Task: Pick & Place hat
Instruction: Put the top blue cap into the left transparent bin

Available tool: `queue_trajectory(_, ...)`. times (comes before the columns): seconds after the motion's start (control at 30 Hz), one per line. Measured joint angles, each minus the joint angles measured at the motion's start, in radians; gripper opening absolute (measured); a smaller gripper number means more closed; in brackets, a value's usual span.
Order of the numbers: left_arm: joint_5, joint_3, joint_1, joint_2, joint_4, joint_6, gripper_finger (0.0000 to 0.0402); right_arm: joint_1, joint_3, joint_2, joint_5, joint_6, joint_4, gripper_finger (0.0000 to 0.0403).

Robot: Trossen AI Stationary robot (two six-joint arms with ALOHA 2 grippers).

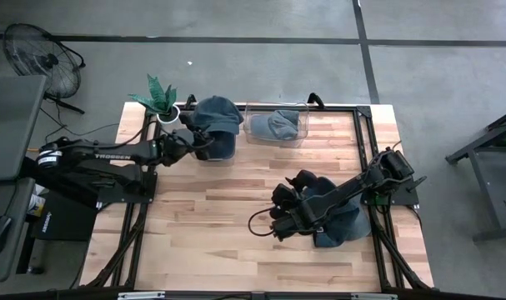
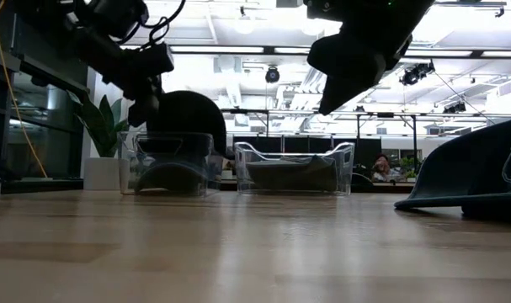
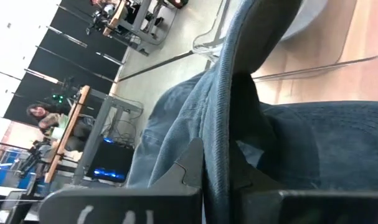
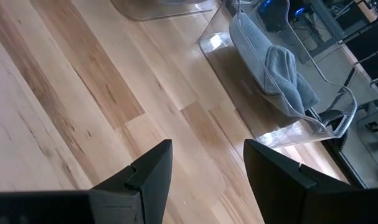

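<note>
My left gripper (image 1: 192, 136) is shut on a dark blue hat (image 1: 217, 113) over the left clear bin (image 2: 171, 164) at the table's far edge. In the low view the hat's dome (image 2: 188, 109) rises above the bin's rim, and more dark cloth shows inside the bin. A second clear bin (image 1: 276, 127) to its right holds a grey-blue hat (image 4: 273, 62). Another blue hat (image 1: 340, 221) lies on the table under my right arm. My right gripper (image 4: 207, 149) hangs open above bare wood near the table's middle, touching nothing. My left gripper pinches a ridge of the dark blue hat's ribbed cloth (image 3: 218, 118) between its two fingers (image 3: 190, 167); edge or fold, I cannot tell. It comes from the table's left, roughly level. The hat bulges beyond the fingers, above the bin; whether it rests in the bin is hidden.
A potted plant (image 1: 161, 100) stands at the far left corner beside the left bin. A dark cable (image 1: 257, 223) loops in the air above the wood from my right gripper's wrist. Bare wood spreads across the table's near half. People sit at desks in the room behind.
</note>
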Motion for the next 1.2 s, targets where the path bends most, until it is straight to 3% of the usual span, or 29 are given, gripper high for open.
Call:
queue_trajectory(0.47, 0.028, -0.044, -0.001, 0.016, 0.003, -0.072, 0.0003, 0.000, 0.000, 0.000, -0.033, 0.000, 0.023, 0.0193)
queue_trajectory(0.67, 0.007, -0.043, -0.001, 0.016, -0.019, -0.074, 0.0002, -0.010, 0.001, -0.041, 0.088, -0.062, 0.113, 0.0193)
queue_trajectory(0.77, 0.008, -0.043, -0.001, 0.016, -0.020, -0.077, 0.0002, -0.038, 0.002, -0.078, 0.149, -0.170, 0.225, 0.0193)
queue_trajectory(0.87, 0.021, -0.043, -0.001, 0.017, -0.019, -0.084, 0.0002, -0.080, 0.002, -0.091, 0.135, -0.361, 0.381, 0.0193)
queue_trajectory(1.03, 0.020, -0.043, -0.001, 0.016, -0.017, -0.086, 0.0002, -0.179, 0.002, -0.090, -0.031, -0.761, 0.680, 0.0193)
queue_trajectory(1.2, 0.019, -0.043, -0.003, 0.017, -0.017, -0.087, 0.0002, -0.304, 0.002, -0.090, -0.205, -1.061, 0.928, 0.0193)
